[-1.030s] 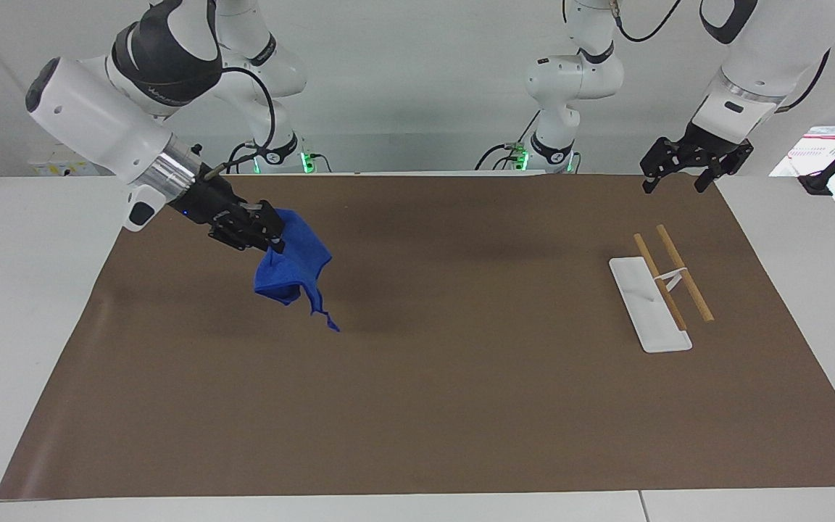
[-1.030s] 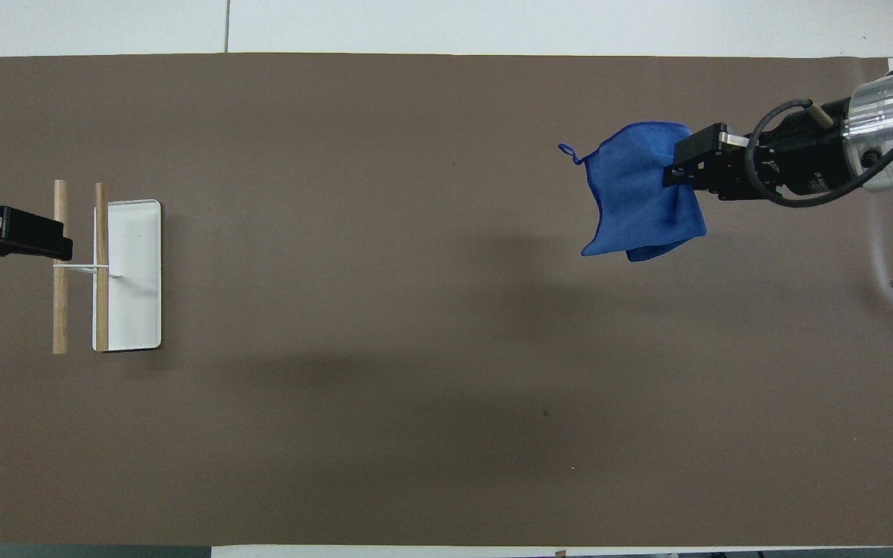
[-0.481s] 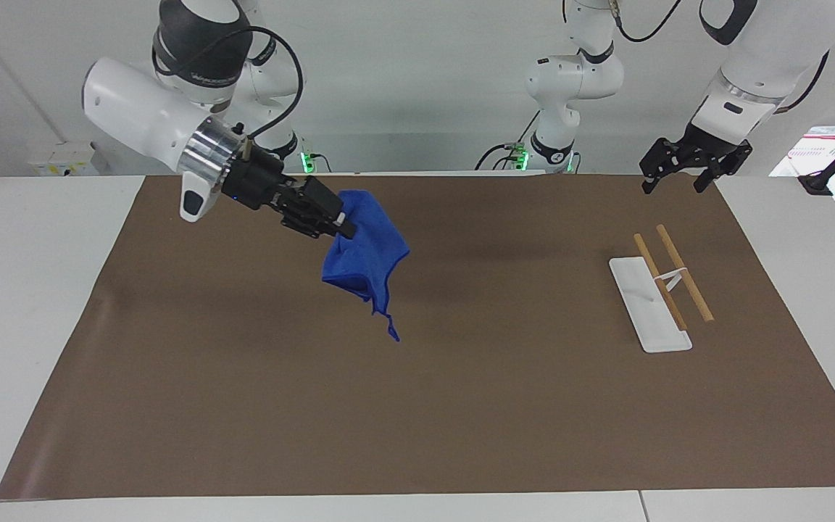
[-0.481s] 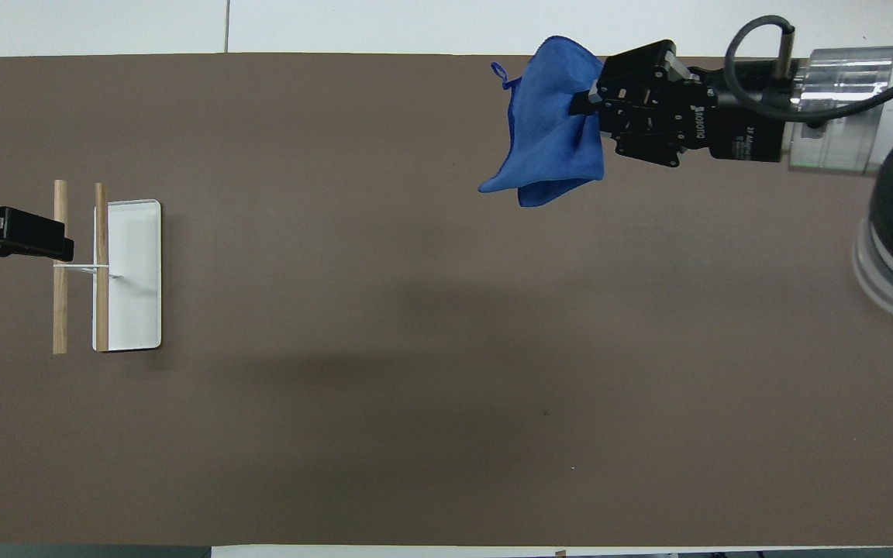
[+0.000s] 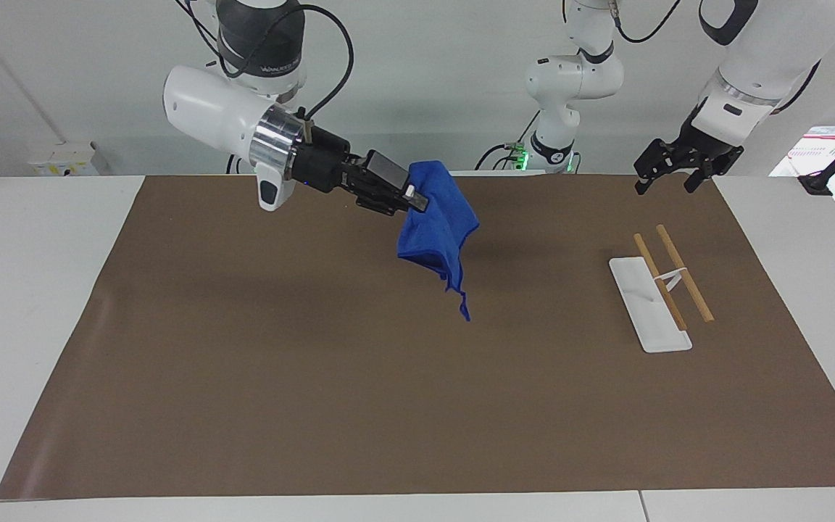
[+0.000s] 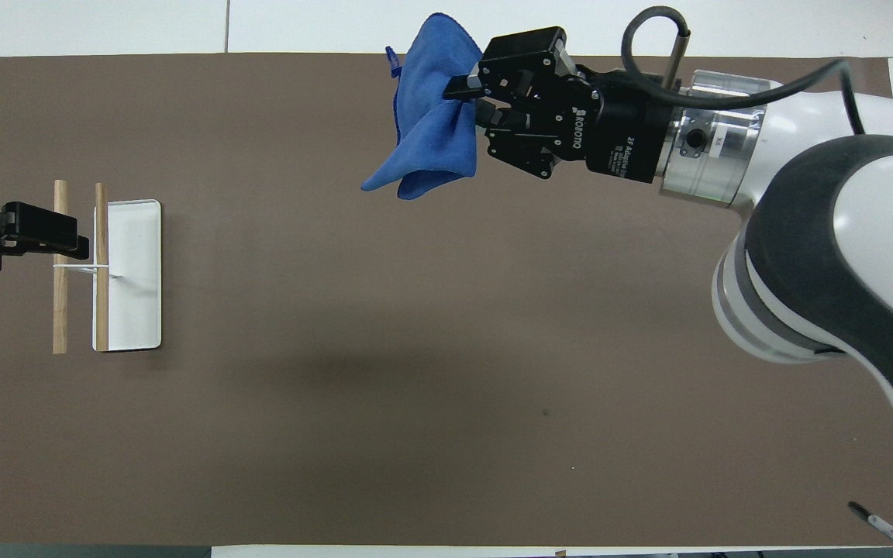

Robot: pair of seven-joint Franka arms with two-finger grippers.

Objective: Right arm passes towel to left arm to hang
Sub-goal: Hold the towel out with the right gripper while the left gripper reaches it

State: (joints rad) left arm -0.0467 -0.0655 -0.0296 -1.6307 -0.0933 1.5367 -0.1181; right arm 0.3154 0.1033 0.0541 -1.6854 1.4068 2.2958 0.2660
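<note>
brown matting (image 5: 417,406) covers the white table (image 5: 33,304), with a pale wall at the robots' end.

nearest the robots, our left hand (image 5: 674,176) hangs in the air over the mat's edge at the left arm's end of the table, fingers spread, nothing in them. this arm waits.

our right hand (image 5: 417,200) is up over the middle of the mat, fingertips pressed together on the upper edge of the blue towel (image 5: 435,232). the towel is clear of the table, draped down from the pinch in loose folds, a thin string (image 5: 465,310) trailing from its lowest corner.

a little farther from the robots than the left hand, the rack (image 5: 662,286) stands on the mat: white base plate, two wooden rods raised across it. it is well apart from the towel.

step in hand, as we judge it: carrying the towel toward the handover. the pass and the hanging are not yet done.

risks from here:
- the grip sits on a bunched edge, so the cloth could slip out during a fast move.
- the towel hangs folded; our left hand may find no clean edge and catch only the string or one layer.
- if our right hand lets go before the left has closed, the towel drops to the mat.
- the rack looks light; a snagged towel could tip it.
</note>
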